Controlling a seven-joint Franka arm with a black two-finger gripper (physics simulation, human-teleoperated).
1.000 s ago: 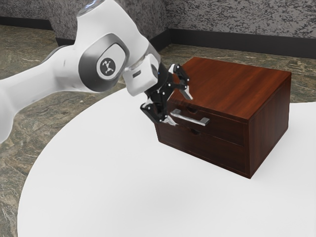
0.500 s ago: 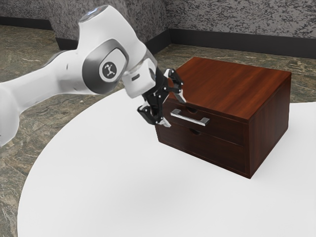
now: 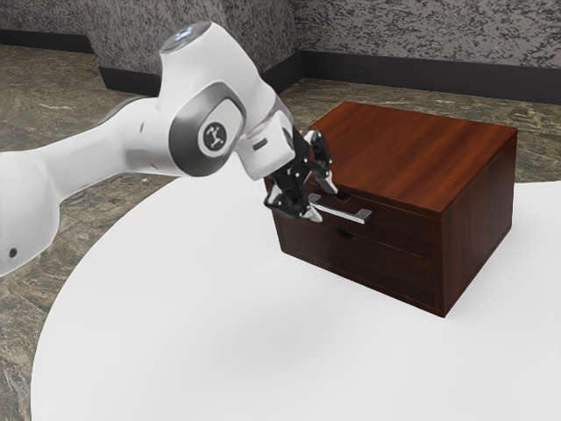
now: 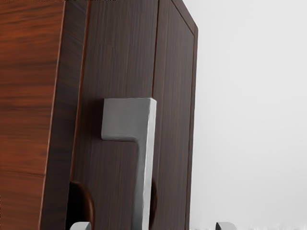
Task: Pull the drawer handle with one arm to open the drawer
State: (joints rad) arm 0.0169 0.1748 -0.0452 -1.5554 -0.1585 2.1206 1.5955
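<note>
Handle: a grey metal bar handle (image 3: 342, 209) on the cabinet's front, on the upper of its two drawer fronts, standing off the wood on short posts; in the wrist view its bar (image 4: 143, 163) runs along the dark panel and bends at one end into a flat post.
Drawer: the upper drawer (image 3: 394, 225) sits just under the cabinet's top board, its front level with the front below it, with no gap showing, so it reads as closed.
Gripper: the black two-finger gripper (image 3: 321, 200) is at the handle's end nearer the cabinet's corner at the exterior view's left; one finger is above the bar, the other below it.
Gripper state: spread wide; in the wrist view the fingertips (image 4: 80, 225) stand apart on either side of the bar, and neither presses on it.
Lower drawer: the lower drawer (image 3: 377, 266) lies directly under the upper one on the cabinet's front, with a small dark notch at its top edge.
Cabinet: a reddish-brown wooden cabinet (image 3: 421, 145), a low box with a glossy top, standing upright.
Arm: the white arm (image 3: 131, 162) reaches to the cabinet's front from the exterior view's left.
Table: the cabinet stands on a round white table (image 3: 219, 351).
Floor: mottled stone floor (image 3: 53, 88) lies beyond the table, behind the cabinet.
</note>
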